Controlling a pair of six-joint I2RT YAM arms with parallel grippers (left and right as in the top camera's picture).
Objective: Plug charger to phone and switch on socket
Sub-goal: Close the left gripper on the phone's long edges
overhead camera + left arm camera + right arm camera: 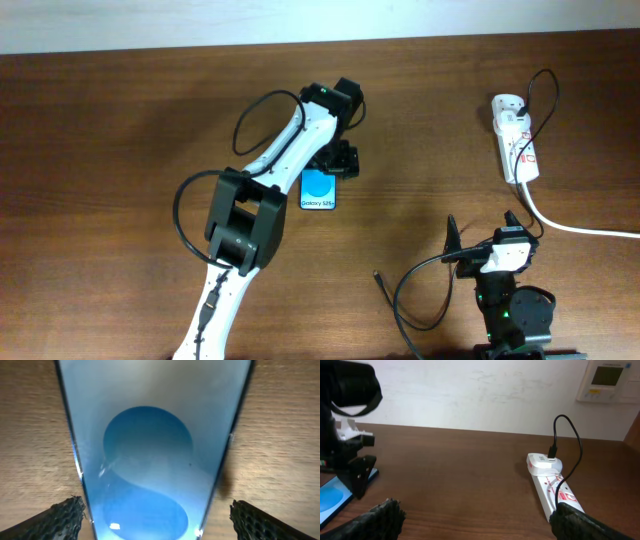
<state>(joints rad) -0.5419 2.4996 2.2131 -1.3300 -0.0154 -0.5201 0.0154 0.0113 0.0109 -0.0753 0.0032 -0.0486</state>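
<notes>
Right gripper (483,232): near edge of the counter (120,120), fingers spread wide, nothing between them. A loose black cable end (377,273) lies on the counter just left of that arm; can't trace it back to the charger from these views.

Phone (318,190): mid-counter, flat, screen up and lit blue, nothing plugged into the visible end.

Left gripper (156,522): over the phone's far end, fingers (62,520) spread, one either side of the phone. Gap visible on the right edge; left edge too close to call contact.

Socket (514,140): far right, well apart from the phone. The charger (553,452) has its plug seated in the far end of the socket, cable looping up and back along the strip. Switch position unreadable.
</notes>
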